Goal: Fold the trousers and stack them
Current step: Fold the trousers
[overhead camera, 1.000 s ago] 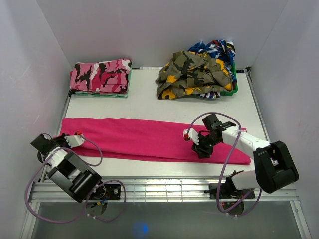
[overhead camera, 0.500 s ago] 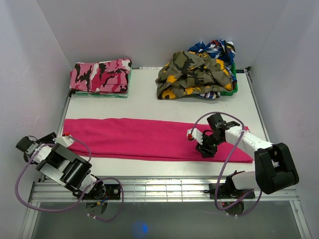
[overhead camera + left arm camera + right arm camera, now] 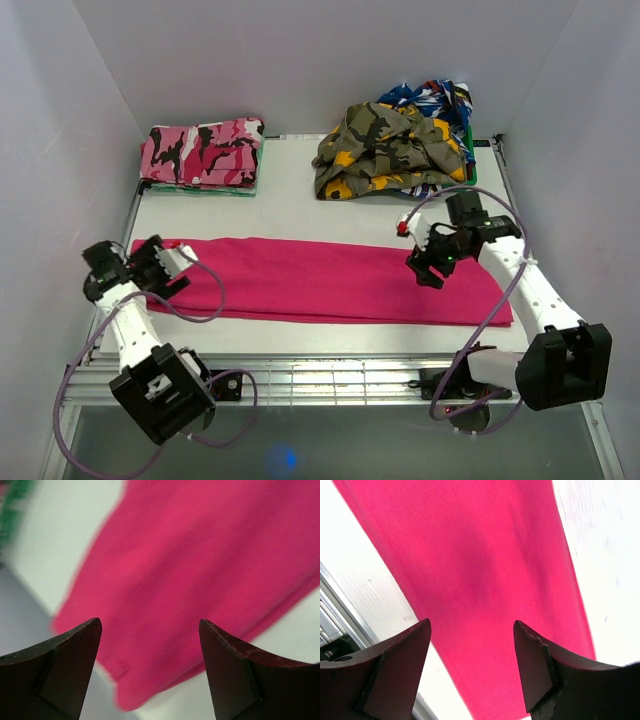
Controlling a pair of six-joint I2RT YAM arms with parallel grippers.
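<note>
The magenta-pink trousers [image 3: 320, 280] lie flat as one long strip across the table, folded lengthwise. My left gripper [image 3: 165, 268] hovers open over their left end, nothing between its dark fingers [image 3: 60, 670]; the strip's rounded end [image 3: 150, 645] shows below them. My right gripper [image 3: 428, 262] hangs open above the right part of the strip. Between its fingers [image 3: 540, 665] only the flat pink cloth [image 3: 485, 590] shows.
A folded pink camouflage pair [image 3: 203, 155] rests on a green garment at the back left. An olive-yellow camouflage garment [image 3: 385, 150] is heaped over a green basket [image 3: 468, 172] with blue patterned cloth at the back right. A metal rail [image 3: 330, 375] runs along the near edge.
Both grippers opened. The left one swung up from the table's left edge to over the strip's left end. The right one lifted off the cloth and moved back and right.
</note>
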